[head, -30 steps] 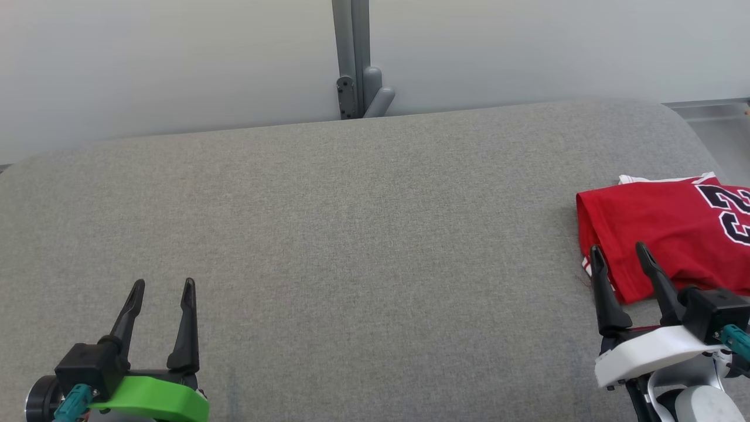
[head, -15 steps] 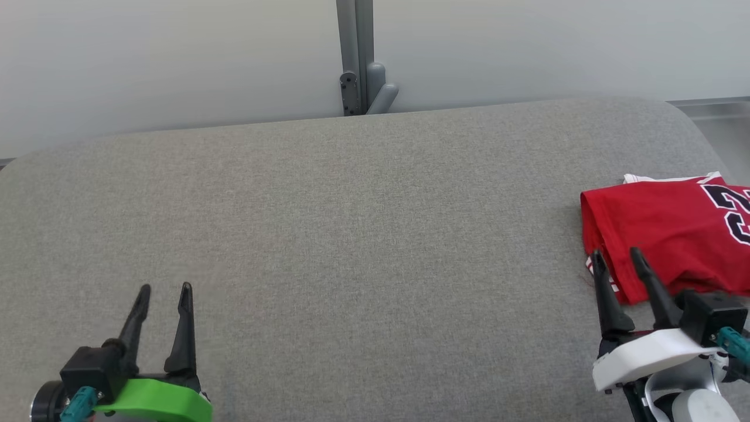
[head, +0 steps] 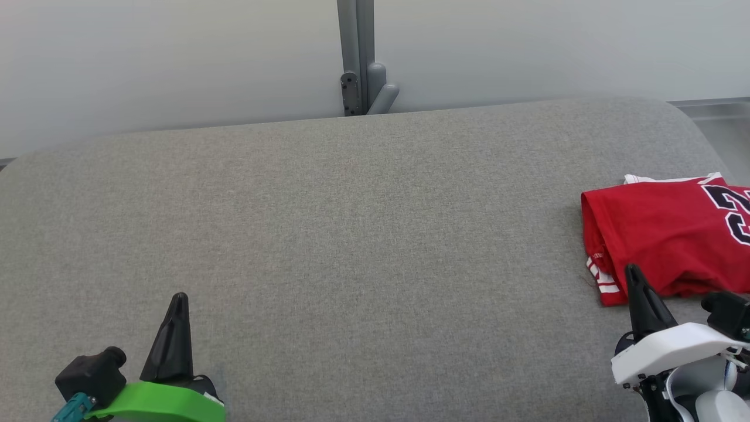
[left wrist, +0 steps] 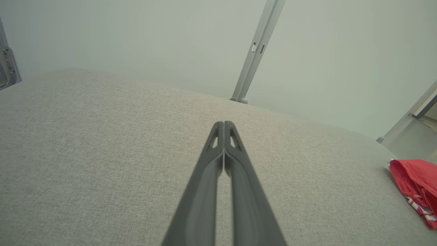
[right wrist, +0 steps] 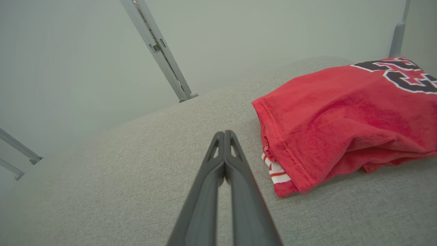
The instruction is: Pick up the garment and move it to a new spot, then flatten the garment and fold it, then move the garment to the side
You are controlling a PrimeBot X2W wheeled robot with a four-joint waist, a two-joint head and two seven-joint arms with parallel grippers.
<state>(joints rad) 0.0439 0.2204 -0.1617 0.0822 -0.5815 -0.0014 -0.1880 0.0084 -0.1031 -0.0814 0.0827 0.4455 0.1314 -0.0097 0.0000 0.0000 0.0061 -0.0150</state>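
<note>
The garment (head: 668, 234) is a red jersey with black-and-white numbers, lying folded at the right edge of the grey padded table (head: 351, 223). It also shows in the right wrist view as the red garment (right wrist: 341, 119) and at the far right of the left wrist view (left wrist: 414, 186). My right gripper (head: 634, 275) is shut and empty, just in front of the garment's near left corner, apart from it; its tips (right wrist: 224, 134) are pressed together. My left gripper (head: 179, 299) is shut and empty at the lower left, tips (left wrist: 223, 123) together above bare table.
A grey metal post (head: 357, 58) with a bracket stands behind the table's far edge against a pale wall. The table's rounded right end (head: 691, 129) drops off beside a metal frame (head: 715, 108). Bare grey surface spreads across the middle and left.
Both grippers have gone from open to shut, with nothing in them. Both have stayed in about the same place. The right fingers have come off the garment's near left corner.
</note>
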